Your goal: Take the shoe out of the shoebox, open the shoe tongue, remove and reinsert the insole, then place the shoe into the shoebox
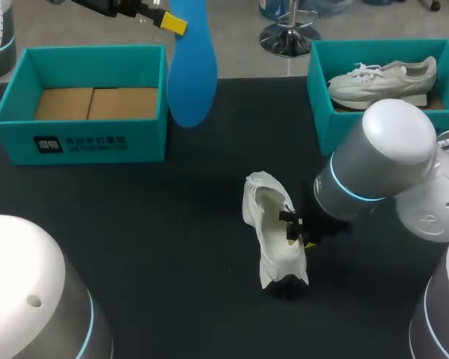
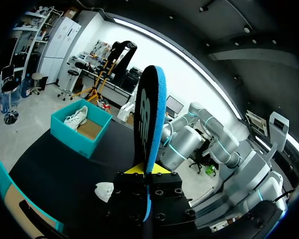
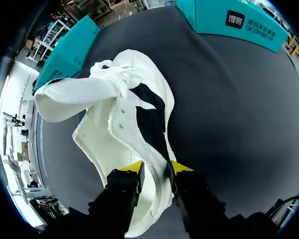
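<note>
The left end effector (image 2: 148, 168) pinches the blue insole (image 1: 191, 67), holding it in the air beside the far-left shoebox (image 1: 82, 138). The right end effector (image 3: 154, 170) clamps the side wall of the white shoe (image 1: 273, 224) at mid-desk (image 1: 150, 239), its tongue (image 3: 70, 97) folded outward.

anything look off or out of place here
Only the blue insole: out of the white shoe, held aloft by the left gripper. The shoe, held by the right gripper, has its tongue flopped open. Nothing spilled.
</note>
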Robot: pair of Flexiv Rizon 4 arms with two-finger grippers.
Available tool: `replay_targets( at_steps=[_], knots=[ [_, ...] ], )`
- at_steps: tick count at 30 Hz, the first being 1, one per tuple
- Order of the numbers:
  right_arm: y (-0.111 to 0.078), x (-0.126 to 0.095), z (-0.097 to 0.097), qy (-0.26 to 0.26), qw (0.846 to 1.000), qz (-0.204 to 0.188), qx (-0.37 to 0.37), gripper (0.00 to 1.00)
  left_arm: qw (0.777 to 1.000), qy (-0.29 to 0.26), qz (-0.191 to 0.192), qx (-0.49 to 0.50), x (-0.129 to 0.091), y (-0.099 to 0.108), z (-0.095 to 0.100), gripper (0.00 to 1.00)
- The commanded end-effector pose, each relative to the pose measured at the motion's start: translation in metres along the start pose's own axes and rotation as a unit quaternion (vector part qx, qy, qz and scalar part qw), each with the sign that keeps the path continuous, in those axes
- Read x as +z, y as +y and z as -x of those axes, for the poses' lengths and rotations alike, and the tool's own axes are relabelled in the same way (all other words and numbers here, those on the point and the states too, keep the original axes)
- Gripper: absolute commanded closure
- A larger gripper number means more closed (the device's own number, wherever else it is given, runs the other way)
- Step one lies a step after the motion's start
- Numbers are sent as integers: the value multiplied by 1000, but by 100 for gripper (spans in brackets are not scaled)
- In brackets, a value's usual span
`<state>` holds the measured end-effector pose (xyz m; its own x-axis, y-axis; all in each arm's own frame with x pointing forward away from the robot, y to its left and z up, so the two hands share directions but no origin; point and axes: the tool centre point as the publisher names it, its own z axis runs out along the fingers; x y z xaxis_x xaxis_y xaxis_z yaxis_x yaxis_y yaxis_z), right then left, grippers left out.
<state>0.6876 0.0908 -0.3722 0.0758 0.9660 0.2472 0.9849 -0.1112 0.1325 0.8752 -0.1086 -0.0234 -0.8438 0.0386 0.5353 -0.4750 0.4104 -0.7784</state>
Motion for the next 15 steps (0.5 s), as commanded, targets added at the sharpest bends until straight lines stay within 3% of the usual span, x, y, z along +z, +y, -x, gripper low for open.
replay_targets(
  at_steps=[1,5,8,15],
  knots=[
    [5,-34,-11,0,999,-33,1,0,1000,1,1,0,-1,0,0,100],
    [15,-56,-24,23,997,-78,-10,0,1000,1,1,0,-1,0,0,100],
    [28,-70,-29,79,992,-93,-10,0,1000,1,1,0,-1,0,0,100],
    [50,-110,-54,247,967,-62,-29,0,1000,1,1,0,-1,0,0,100]
  ],
)
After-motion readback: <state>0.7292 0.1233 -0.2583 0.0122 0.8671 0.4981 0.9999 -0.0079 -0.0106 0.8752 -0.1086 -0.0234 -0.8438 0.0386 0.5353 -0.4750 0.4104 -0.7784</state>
